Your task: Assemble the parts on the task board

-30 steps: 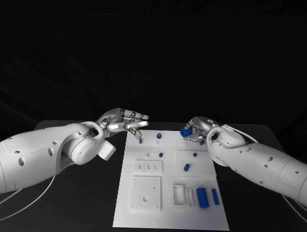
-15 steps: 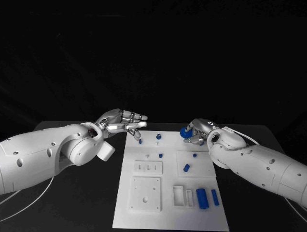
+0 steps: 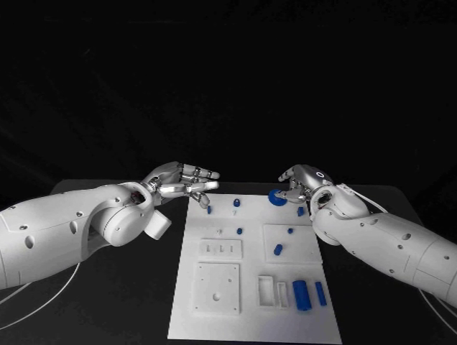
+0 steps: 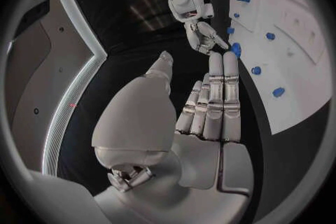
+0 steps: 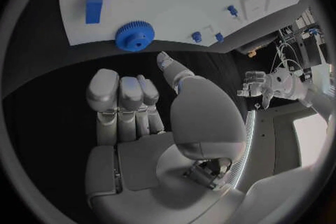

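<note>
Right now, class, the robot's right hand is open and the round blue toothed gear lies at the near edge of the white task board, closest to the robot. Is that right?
Not quite. The round blue toothed gear lies at the far edge of the white task board, as the head view shows. The right hand is indeed open, holding nothing.

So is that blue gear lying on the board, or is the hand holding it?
Lying on the board: the blue gear rests flat at its edge, and the right hand is open, apart.

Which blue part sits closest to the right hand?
The blue gear at the task board's far edge, just beside the right hand; unlike the others, it is round and toothed.
</note>
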{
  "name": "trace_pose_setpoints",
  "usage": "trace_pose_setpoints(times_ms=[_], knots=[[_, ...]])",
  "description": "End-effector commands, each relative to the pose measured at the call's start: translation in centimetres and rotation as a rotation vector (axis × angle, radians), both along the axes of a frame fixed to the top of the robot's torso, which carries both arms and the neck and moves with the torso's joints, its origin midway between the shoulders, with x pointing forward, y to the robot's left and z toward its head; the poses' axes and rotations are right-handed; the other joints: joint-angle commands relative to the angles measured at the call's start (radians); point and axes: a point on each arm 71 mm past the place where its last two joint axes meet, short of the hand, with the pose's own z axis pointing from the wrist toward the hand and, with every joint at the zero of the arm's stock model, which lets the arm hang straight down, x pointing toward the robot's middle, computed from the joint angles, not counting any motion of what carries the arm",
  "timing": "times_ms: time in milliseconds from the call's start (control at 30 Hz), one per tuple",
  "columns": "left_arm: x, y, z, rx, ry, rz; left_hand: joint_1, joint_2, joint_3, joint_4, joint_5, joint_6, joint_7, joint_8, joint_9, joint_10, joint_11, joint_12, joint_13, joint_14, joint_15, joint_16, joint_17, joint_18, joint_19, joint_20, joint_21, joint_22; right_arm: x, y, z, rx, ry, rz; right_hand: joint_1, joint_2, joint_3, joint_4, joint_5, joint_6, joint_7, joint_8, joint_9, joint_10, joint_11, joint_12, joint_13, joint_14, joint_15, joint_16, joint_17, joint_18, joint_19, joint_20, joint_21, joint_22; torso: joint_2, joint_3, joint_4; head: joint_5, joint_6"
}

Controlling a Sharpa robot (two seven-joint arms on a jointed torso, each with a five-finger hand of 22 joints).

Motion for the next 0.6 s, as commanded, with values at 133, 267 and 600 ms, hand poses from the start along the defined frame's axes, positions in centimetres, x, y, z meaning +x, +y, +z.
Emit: trace_pose_setpoints(times_ms=[133, 267, 600], knots=[[-0.1, -0.3, 0.1, -0.007, -0.001, -0.010, -0.002, 0.009, 0.000, -0.003, -0.005, -0.002, 0.003, -0.002, -0.001, -0.004, -0.003, 0.001, 0.000, 0.004, 0.000, -0.001, 0.001, 0.005, 0.004, -0.004, -0.005, 0.002, 0.5, -0.4, -0.5, -0.005, 0.021, -0.022, -0.001, 0.002, 0.008, 0.000, -0.001, 0.004, 0.000, 0.000, 0.000, 0.006, -0.002, -0.003, 0.000, 0.005, -0.003, -0.003, -0.002, 0.001, 0.036, 0.001, 0.002, 0.123, -0.001, -0.0008, -0.0021, 0.000, -0.002], [-0.2, -0.5, 0.1, -0.008, 0.000, -0.014, -0.002, 0.009, 0.000, -0.003, -0.005, -0.002, 0.003, -0.002, -0.001, -0.004, -0.003, 0.001, 0.000, 0.004, 0.000, -0.001, 0.001, 0.005, 0.004, -0.004, -0.005, 0.002, 0.8, -0.5, -1.0, -0.013, 0.052, -0.027, -0.006, 0.000, 0.004, 0.003, -0.002, -0.001, 0.001, -0.001, 0.000, 0.003, -0.001, -0.007, -0.001, 0.005, -0.003, -0.004, -0.003, 0.001, 0.035, 0.002, 0.000, 0.122, -0.001, -0.0010, -0.0006, -0.001, -0.003], [-0.2, -0.6, 0.1, -0.006, 0.000, -0.018, -0.003, 0.014, -0.001, -0.017, -0.005, 0.000, 0.002, -0.002, -0.001, -0.003, -0.003, 0.001, 0.000, 0.004, 0.000, 0.000, 0.002, 0.006, 0.004, -0.004, -0.005, 0.003, 1.3, -0.2, -2.0, -0.025, 0.139, -0.006, -0.010, -0.020, -0.085, 0.060, -0.011, -0.126, 0.010, -0.005, -0.005, -0.002, 0.007, -0.006, 0.003, 0.003, 0.000, 0.001, 0.003, 0.003, 0.035, 0.004, 0.002, 0.123, 0.000, 0.0000, 0.0001, 0.000, -0.006]])
